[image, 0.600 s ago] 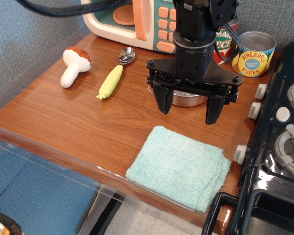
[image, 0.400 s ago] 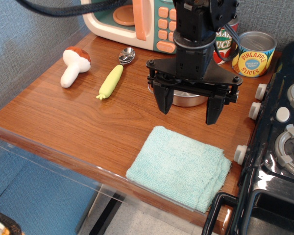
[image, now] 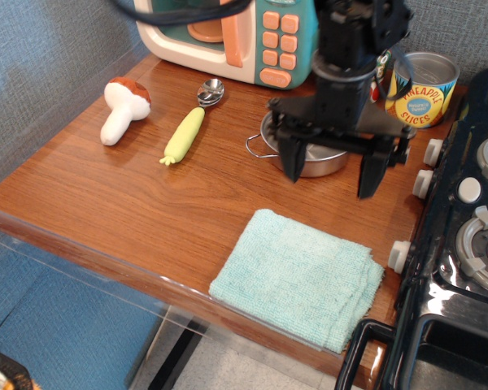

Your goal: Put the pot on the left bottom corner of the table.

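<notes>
The shiny steel pot (image: pixel 315 161) stands on the brown wooden table (image: pixel 146 203) towards the back right, with one wire loop handle showing at its left. My black gripper (image: pixel 332 182) hangs open just above and in front of the pot, its two fingers spread wide and holding nothing. The gripper body hides most of the pot. The table's front left corner lies at the lower left of the view.
A toy mushroom (image: pixel 122 108) and a spoon with a yellow-green handle lie at the back left. A toy microwave (image: pixel 236 32) and a pineapple can (image: pixel 422 89) stand at the back. A folded teal cloth (image: pixel 301 276) lies near the front. A black toy stove (image: pixel 464 244) is at the right.
My gripper has moved to the right, uncovering the pot's left side and handle. It stays open. The pot has not moved.
</notes>
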`<state>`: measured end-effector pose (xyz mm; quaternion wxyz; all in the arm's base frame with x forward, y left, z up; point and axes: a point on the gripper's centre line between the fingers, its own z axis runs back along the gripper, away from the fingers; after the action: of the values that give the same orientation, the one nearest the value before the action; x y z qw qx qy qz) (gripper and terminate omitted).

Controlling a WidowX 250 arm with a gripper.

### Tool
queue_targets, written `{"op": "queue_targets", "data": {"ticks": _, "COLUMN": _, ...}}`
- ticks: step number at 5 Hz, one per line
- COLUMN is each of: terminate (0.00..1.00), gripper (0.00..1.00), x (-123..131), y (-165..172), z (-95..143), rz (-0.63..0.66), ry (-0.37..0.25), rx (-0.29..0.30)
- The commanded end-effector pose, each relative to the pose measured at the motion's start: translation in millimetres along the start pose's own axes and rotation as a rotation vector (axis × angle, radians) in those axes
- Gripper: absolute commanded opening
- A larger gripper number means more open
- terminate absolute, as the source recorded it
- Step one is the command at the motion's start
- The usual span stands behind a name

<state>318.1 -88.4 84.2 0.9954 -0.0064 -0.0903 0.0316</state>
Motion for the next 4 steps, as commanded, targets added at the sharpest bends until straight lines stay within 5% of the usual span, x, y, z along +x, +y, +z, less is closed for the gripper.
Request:
{"op": "queue_targets", "data": {"ticks": 1, "terminate": 0.0, "gripper": 1.0, "x": 91, "y": 4, "z": -16, "rz": 0.034, "ry": -0.09, "rx": 0.003}}
{"op": "queue_targets", "data": {"ticks": 2, "terminate": 0.0, "gripper": 1.0, "x": 105, "y": 2, "z": -41, "rz": -0.005, "ry": -0.053, "rx": 0.027}}
{"op": "queue_targets", "data": {"ticks": 4, "terminate": 0.0, "gripper": 1.0, "x": 84, "y": 5, "z": -76, "rz": -0.03, "ry": 0.035, "rx": 0.054}}
